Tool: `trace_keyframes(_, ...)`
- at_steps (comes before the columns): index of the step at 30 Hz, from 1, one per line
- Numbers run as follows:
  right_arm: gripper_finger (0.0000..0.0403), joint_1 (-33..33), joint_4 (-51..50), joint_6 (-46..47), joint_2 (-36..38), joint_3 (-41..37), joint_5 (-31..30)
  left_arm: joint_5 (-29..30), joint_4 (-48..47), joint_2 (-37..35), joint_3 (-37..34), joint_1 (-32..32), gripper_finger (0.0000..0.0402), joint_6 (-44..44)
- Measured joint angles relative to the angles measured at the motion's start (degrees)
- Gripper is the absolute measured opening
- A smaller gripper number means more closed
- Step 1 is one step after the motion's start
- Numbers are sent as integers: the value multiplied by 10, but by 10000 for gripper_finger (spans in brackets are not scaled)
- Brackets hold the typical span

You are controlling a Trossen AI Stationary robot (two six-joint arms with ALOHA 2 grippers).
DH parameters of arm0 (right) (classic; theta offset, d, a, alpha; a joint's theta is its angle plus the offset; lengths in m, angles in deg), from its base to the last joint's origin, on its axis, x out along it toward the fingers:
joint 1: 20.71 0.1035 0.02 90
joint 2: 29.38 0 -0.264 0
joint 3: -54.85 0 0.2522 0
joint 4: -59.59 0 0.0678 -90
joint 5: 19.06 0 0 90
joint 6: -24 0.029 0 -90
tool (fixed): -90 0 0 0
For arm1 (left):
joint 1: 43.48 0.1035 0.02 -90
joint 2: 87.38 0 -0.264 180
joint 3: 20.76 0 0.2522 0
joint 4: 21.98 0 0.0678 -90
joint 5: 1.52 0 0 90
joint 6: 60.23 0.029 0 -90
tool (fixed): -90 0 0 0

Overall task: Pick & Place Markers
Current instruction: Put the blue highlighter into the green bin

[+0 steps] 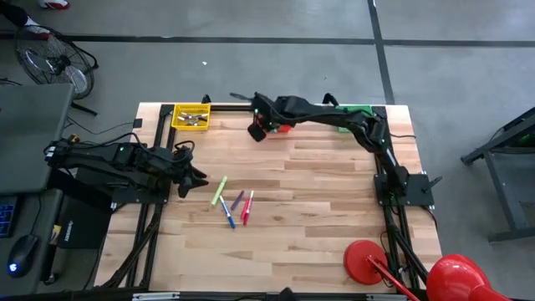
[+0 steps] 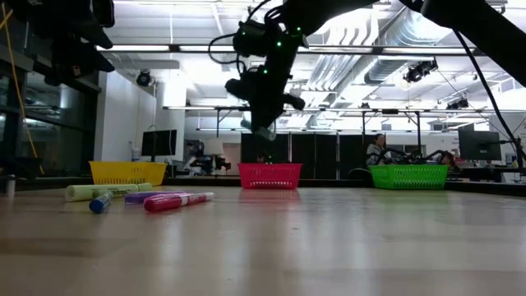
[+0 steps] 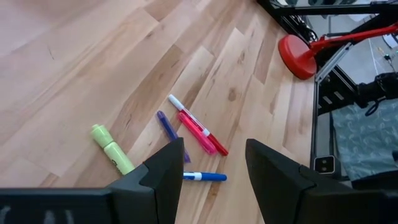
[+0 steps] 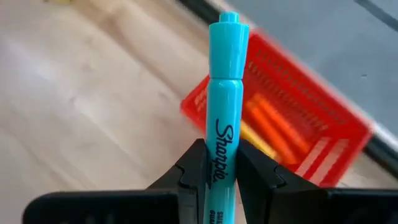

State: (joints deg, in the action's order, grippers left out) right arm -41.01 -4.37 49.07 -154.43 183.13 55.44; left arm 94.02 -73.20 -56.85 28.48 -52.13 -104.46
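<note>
My right gripper [image 1: 256, 131] hangs above the table's far middle, just left of the red basket [image 1: 282, 127], and is shut on a teal marker [image 4: 224, 93]. Several markers lie flat on the wood near the middle: a yellow-green one [image 3: 112, 149], a purple one [image 3: 168, 127], a pink one [image 3: 200, 132] and a blue one [image 3: 204, 177]. My left gripper [image 3: 211, 171] stands open above the table's left part, looking toward these markers and touching nothing. Orange markers [image 4: 273, 127] lie in the red basket. My right gripper pinches the teal marker's barrel [image 4: 221, 165] between its two fingers. The marker runs along the fingers, and its capped end [image 4: 229, 28] sticks out past the fingertips. The fingers slant downward, and the marker is lifted clear of the table.
A yellow basket [image 1: 191, 117] holding some markers sits at the far left, and a green basket [image 2: 408, 176] at the far right, partly under my right arm. A red lamp-like stand [image 1: 366, 259] is at the near right corner. Bare wood lies in the near middle.
</note>
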Motion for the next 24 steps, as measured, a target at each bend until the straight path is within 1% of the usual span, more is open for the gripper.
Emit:
trace_keyframes(5, 56, 18, 79, 7, 18, -60, 9, 5, 0, 0, 0, 0, 170, -6)
trace_keyframes(9, 56, 35, 202, 9, 81, -155, 9, 12, 0, 0, 0, 0, 170, -11)
trace_keyframes(13, 56, 58, 321, 39, 171, -289, -46, 18, 0, 0, 0, 0, 170, -11)
trace_keyframes(17, 56, 78, 403, 130, 264, -420, -116, 29, 0, 0, 0, 0, 170, -11)
trace_keyframes(19, 56, 83, 420, 189, 306, -473, -160, 31, 0, 0, 0, 0, 170, -11)
trace_keyframes(22, 56, 85, 420, 283, 351, -540, -222, 37, 0, 0, 0, 0, 170, -11)
trace_keyframes(24, 56, 83, 416, 367, 377, -581, -258, 42, 1, 1, 0, 0, 170, -13)
